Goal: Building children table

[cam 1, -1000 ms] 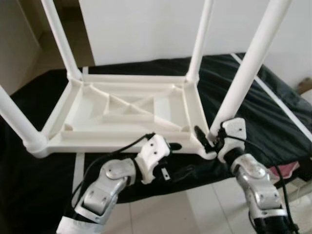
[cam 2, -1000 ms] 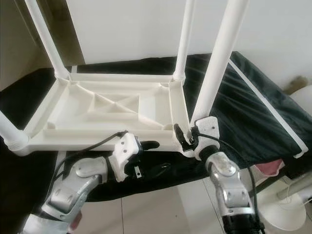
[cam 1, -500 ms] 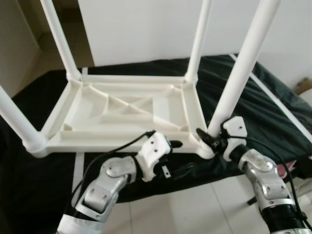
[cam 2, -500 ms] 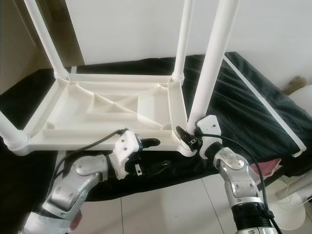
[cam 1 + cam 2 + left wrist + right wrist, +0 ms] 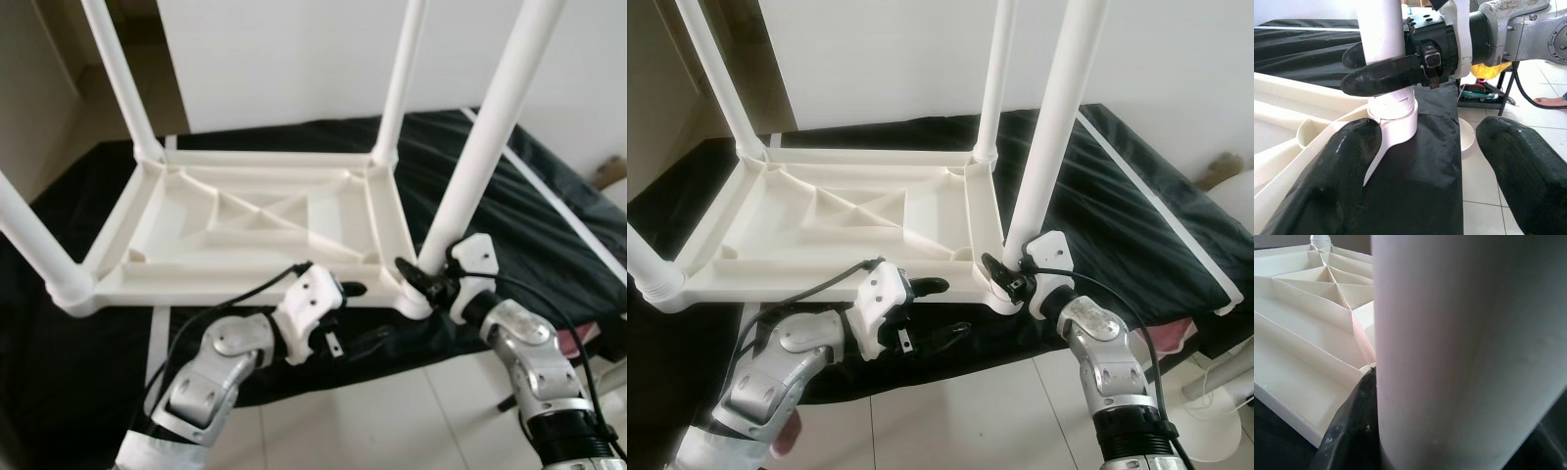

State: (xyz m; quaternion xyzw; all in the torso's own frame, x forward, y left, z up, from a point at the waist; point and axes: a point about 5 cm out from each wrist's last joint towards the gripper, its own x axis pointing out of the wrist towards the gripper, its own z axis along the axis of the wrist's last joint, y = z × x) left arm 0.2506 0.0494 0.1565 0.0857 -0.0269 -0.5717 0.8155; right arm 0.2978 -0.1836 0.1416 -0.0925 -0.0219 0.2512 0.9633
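Left gripper [image 5: 351,315]: nearest the camera, at the near edge of the table; fingers spread apart, one black finger [image 5: 1332,176] lying against the rim by the near right socket, the other out over the floor; nothing held.
Right gripper [image 5: 1388,61]: at the near right corner; its two black fingers are closed around the base of the leg, one on each side, just above the socket collar.
Leg [image 5: 487,127]: white tube, standing tilted slightly to the right in the near right corner socket; threaded end visible at the collar in the left wrist view.
Table [image 5: 245,220]: white plastic, upside down, ribbed underside facing up, lying on the cloth with its near edge close to the cloth's near edge.
Other legs: three more white tubes stand in the remaining corners, near left [image 5: 29,240], far left [image 5: 122,78], far right [image 5: 402,83].
Cloth [image 5: 549,230]: black, with a white stripe along the right side, covering a low surface beneath the table.
Floor [image 5: 392,426]: pale tiles, in front of the cloth and under the arms.
Wall [image 5: 294,59]: white, behind the cloth.
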